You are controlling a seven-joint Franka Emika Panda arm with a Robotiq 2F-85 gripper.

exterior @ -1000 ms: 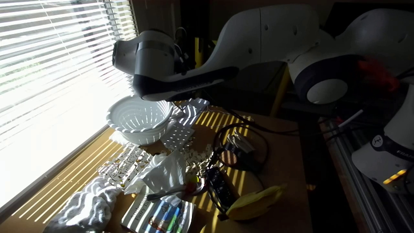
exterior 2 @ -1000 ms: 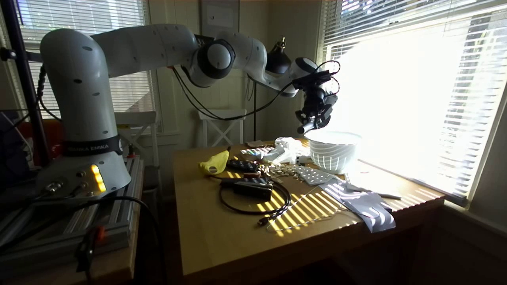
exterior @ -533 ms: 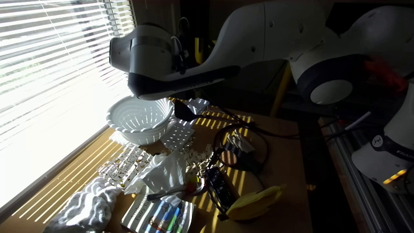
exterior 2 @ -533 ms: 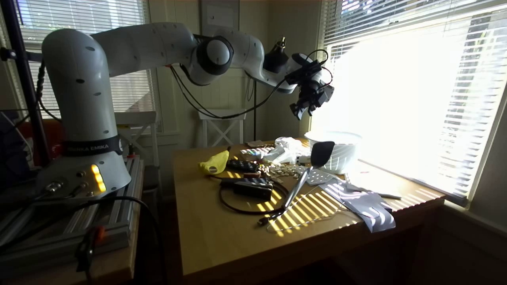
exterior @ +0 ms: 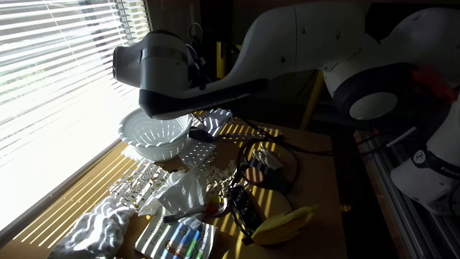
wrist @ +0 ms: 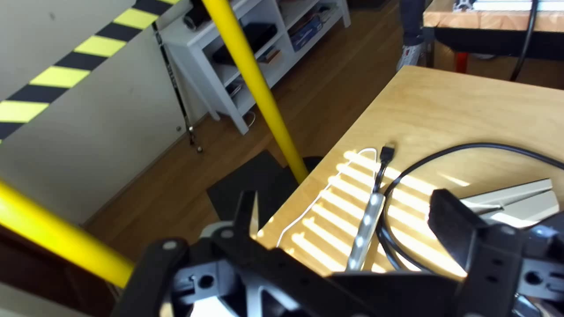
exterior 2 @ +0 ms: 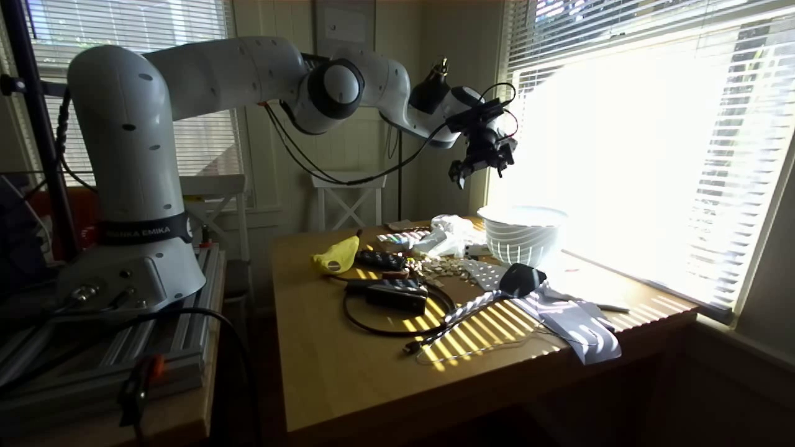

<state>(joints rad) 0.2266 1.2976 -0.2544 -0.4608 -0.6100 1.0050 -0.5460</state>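
My gripper hangs above the table, tilted, higher than the white colander. In the wrist view the gripper is open, its fingers wide apart with nothing between them. Below it lies a spatula with a black head and a shiny metal handle. Its head rests by the colander's foot, on or against a grey cloth. Only part of the metal handle shows in the wrist view, beyond the gripper's body. The arm hides the gripper in the exterior view with the spatula head beside the colander.
A looped black cable and a black device lie beside the handle. Farther off are a yellow banana-shaped item, a book, a white crumpled bag and scattered small pieces. The window blinds border the table.
A second ago the gripper held a metal handle near the colander. It opened, and the spatula dropped, tilted up half a second ago and now lying down. The gripper has turned and risen.
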